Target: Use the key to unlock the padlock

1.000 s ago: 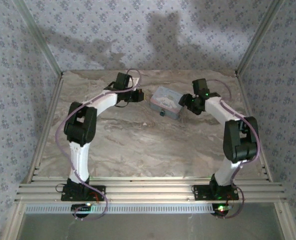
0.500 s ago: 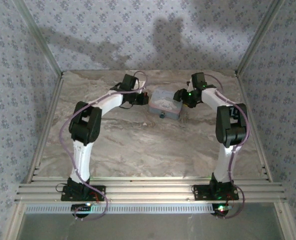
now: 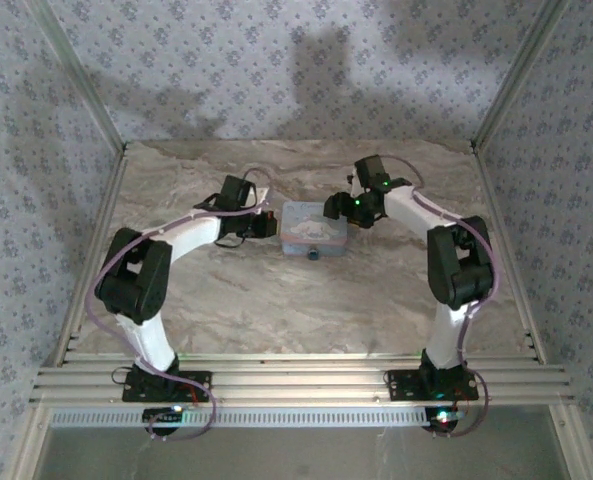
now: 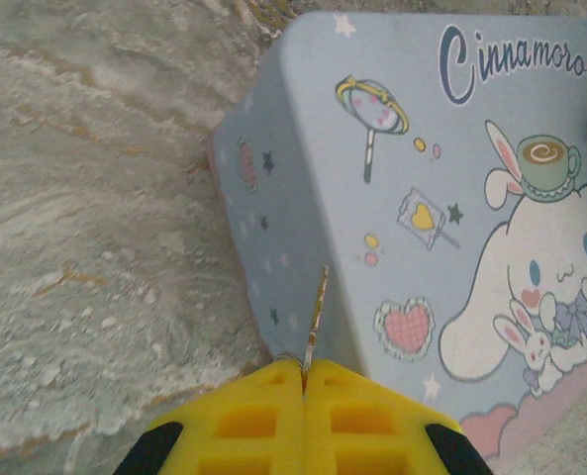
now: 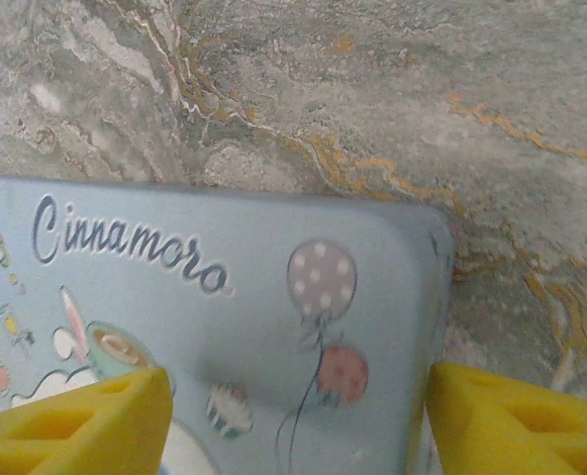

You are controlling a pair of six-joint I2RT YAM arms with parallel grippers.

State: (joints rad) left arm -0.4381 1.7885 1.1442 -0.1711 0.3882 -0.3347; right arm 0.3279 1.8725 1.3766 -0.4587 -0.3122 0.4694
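Tin (image 3: 312,228) further left; key (image 4: 316,317) in left pincer (image 4: 303,368).

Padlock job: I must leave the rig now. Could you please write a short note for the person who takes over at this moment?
Left end effector: shut on the thin metal key, blade pointing at a corner of the pale blue rectangular tin with cartoon lid.
Right end effector: open, yellow fingers apart over another corner of the lid; no grip seen.
Tiny teal-blue padlock: at the tin's near side, away from the key.
Done: key in hand, beside the tin.
Left: bring the key to the padlock, insert, turn. Too small to tell whether it is locked.
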